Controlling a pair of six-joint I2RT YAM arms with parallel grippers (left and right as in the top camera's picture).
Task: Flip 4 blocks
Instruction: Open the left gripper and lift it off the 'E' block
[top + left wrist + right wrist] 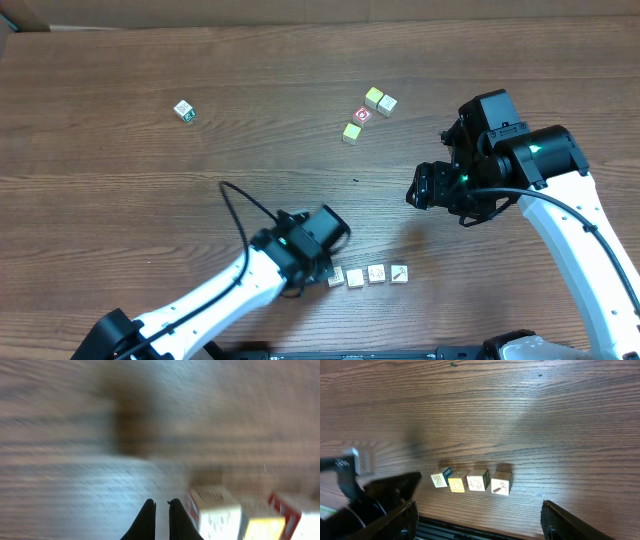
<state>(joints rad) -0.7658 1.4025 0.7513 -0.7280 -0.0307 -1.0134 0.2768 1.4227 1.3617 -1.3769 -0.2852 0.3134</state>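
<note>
At the far left of the worktop (pixel 110 210) you have a lone cube (pixel 183 110) with green marks, well apart from everything else.

Next comes your left hand (pixel 161 512), low over the near edge. Its two dark fingers (pixel 146 521) are pressed together with only a sliver between them, and they grip nothing. The left wrist view is badly smeared, so you cannot tell whether the hand touches the nearest block or only sits just beside it.

To the right of that hand lie the blocks (pixel 355 278) — four in a straight row along the near edge, side by side and close together. The right wrist view shows them most clearly: cream faces with small printed marks, and the second block from the left (pixel 457 482) shows a pale yellow top.

Farther back and slightly right is a small cluster of pale cubes (pixel 374 97) around a red-faced cube (pixel 362 116), well apart from the row.

At the right, your right hand (pixel 425 186) hangs above bare wood — its fingers (pixel 395 510) are spread wide, with nothing between them.
</note>
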